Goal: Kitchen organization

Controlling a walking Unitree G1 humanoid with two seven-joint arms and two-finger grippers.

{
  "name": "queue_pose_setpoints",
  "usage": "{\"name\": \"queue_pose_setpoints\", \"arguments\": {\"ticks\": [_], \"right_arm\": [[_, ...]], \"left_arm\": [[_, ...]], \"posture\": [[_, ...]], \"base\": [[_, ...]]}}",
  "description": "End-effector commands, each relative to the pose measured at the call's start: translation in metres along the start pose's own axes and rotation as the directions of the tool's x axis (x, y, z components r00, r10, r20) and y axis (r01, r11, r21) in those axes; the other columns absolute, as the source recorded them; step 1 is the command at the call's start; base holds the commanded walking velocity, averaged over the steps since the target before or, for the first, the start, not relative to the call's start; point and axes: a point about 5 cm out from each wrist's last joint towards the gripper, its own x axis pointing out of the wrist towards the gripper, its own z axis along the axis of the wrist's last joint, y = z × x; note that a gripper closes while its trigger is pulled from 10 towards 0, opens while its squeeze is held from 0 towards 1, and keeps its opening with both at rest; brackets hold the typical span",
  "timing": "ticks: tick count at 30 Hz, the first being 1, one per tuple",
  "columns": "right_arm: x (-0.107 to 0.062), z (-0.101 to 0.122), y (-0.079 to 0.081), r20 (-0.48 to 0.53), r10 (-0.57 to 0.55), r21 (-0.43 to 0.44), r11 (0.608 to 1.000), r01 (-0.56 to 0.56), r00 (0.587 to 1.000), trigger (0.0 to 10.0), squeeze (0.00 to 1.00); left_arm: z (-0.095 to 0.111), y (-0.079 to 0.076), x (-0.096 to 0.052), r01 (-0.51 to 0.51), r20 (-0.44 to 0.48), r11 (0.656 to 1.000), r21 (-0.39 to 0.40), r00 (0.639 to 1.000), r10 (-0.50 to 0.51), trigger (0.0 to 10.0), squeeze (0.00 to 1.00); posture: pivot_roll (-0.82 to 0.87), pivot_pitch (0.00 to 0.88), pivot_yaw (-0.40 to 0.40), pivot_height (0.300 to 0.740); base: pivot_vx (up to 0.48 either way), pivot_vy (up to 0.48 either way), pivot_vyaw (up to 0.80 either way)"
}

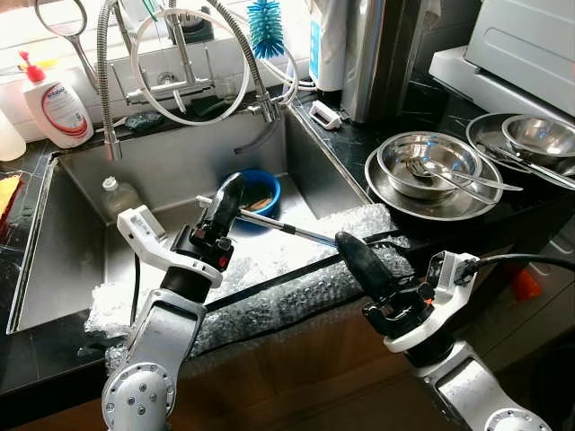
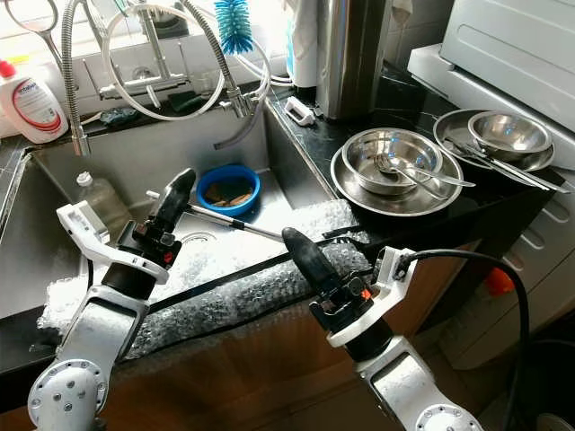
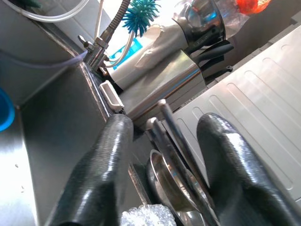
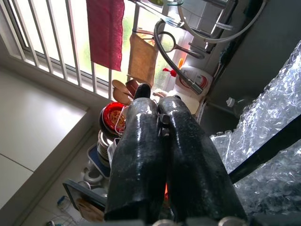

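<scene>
A soap bottle stands at the far left behind the steel sink, and a small clear bottle leans in the basin's back corner. The left gripper is raised over the basin, its two black fingers spread apart and holding nothing. Just beyond it a blue bowl sits on the sink floor, and a long metal utensil is held slanting in the air from between the left gripper's open fingers to the right gripper, above the bubble wrap draped over the sink's front edge. The right gripper hovers above that wrap, fingers closed on the end of the utensil. On the dark counter to the right, a steel bowl with spoons rests on a steel plate, with another steel bowl farther right.
</scene>
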Motion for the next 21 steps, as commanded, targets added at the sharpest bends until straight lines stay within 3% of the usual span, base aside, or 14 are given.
{"name": "queue_pose_setpoints", "arguments": {"ticks": [1,21], "right_arm": [[0.0010,-0.0024,0.0026,-0.008,0.025,0.004,1.000,-0.024,1.000,10.0,0.00],[0.0001,-0.0021,-0.0002,0.005,0.016,0.007,1.000,-0.016,1.000,10.0,0.00]], "left_arm": [[0.0020,-0.0059,-0.0014,0.013,0.033,0.999,-0.030,0.999,-0.012,0.0,0.00],[-0.0002,-0.0083,-0.0061,0.012,0.024,0.996,-0.093,1.000,-0.009,0.0,0.00]], "posture": [[-0.15,0.052,0.092,0.740],[-0.14,0.055,0.093,0.740]], "base": [[0.000,0.000,0.00],[0.000,0.000,0.00]]}}
